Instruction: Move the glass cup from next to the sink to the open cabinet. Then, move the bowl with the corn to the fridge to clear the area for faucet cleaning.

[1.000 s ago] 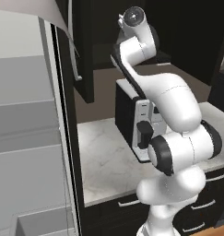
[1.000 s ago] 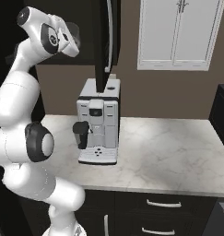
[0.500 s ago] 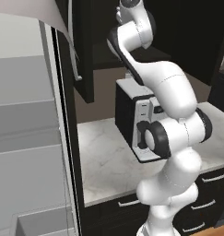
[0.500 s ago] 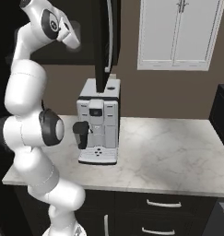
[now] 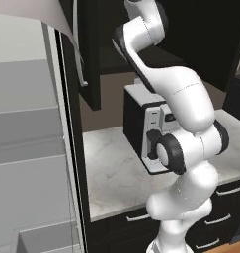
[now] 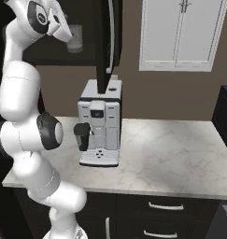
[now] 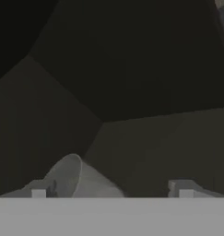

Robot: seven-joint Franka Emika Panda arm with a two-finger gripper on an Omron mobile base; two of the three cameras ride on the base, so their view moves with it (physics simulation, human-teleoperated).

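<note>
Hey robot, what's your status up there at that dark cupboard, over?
Claw open, fingers apart, inside the cabinet. Glass cup on the cabinet shelf, between the fingers, not gripped. Nothing seen in the way. Over.

Home kitchen, def. Marble-look counter [image 6: 171,154] w/ dark drawers [image 6: 168,206] below, silver pulls. Coffee machine [image 6: 100,122] sits on the counter, against a brown wall. White panelled wall cabinets [image 6: 181,33] upper right; near-black cabinet [image 6: 107,42] w/ its door swung open next to them, glass cup [image 6: 74,38] on its shelf. Fridge [image 5: 35,148] on the left, door open, pale grey shelves inside.
</note>
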